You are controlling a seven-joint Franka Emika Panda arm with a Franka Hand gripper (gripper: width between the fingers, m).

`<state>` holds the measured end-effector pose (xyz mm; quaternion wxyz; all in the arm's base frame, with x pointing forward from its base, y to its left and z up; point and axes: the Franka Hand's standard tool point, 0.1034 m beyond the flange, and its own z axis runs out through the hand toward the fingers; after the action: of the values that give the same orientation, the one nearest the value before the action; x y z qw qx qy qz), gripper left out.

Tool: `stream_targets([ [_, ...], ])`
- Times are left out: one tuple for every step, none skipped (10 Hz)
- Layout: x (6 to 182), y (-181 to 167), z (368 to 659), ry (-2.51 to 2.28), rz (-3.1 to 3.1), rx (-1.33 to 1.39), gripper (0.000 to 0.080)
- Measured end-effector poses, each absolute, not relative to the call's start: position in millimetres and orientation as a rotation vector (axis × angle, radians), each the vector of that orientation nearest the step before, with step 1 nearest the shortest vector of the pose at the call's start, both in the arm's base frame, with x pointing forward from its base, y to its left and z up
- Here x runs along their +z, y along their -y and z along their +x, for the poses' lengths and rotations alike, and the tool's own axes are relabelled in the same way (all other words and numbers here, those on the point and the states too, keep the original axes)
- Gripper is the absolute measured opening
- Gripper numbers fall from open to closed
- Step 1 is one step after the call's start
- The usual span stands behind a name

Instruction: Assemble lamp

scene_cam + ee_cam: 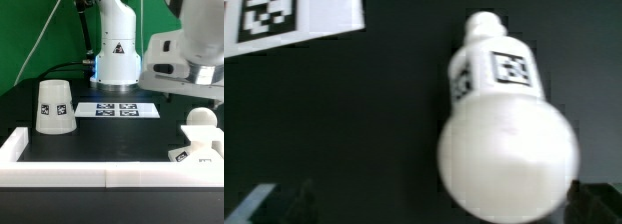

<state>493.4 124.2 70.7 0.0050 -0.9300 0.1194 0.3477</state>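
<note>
The white bulb [500, 135] lies on the black table, its ball head between my fingers and its tagged stem pointing away. In the exterior view the bulb [203, 118] is at the right, just behind the flat square base [196, 151]. A tagged white corner of the marker board shows in the wrist view. My gripper [434, 208] is open, with one dark finger [274, 205] on each side of the ball head and not touching it. In the exterior view the gripper [197, 92] hangs just above the bulb. The cup-shaped shade [53, 105] stands at the left, wide end down.
The marker board [118, 109] lies in the middle of the table. The white robot pedestal [118, 52] stands behind it. A low white wall [110, 172] runs along the table's front and sides.
</note>
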Motion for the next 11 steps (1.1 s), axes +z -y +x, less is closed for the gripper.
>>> stream_targets([
  [70.6, -131, 492, -0.368, -2.912, 1.092, 0.0698],
  [70.0, -129, 492, -0.373, -2.911, 1.093, 0.0698],
  [69.8, -128, 492, -0.376, -2.910, 1.093, 0.0698],
  [68.2, -128, 493, -0.325, -2.908, 1.078, 0.0698],
  [64.5, -127, 496, -0.250, -2.906, 1.037, 0.0698],
  [65.8, -133, 495, -0.241, -2.901, 1.015, 0.0698],
  [64.8, -138, 496, -0.170, -2.850, 0.973, 0.0698],
  [61.1, -137, 497, -0.150, -2.794, 0.940, 0.0698],
  [60.7, -133, 497, -0.198, -2.816, 0.953, 0.0698],
  [60.4, -133, 496, -0.196, -2.815, 0.962, 0.0698],
  [59.1, -131, 494, -0.199, -2.805, 0.989, 0.0698],
])
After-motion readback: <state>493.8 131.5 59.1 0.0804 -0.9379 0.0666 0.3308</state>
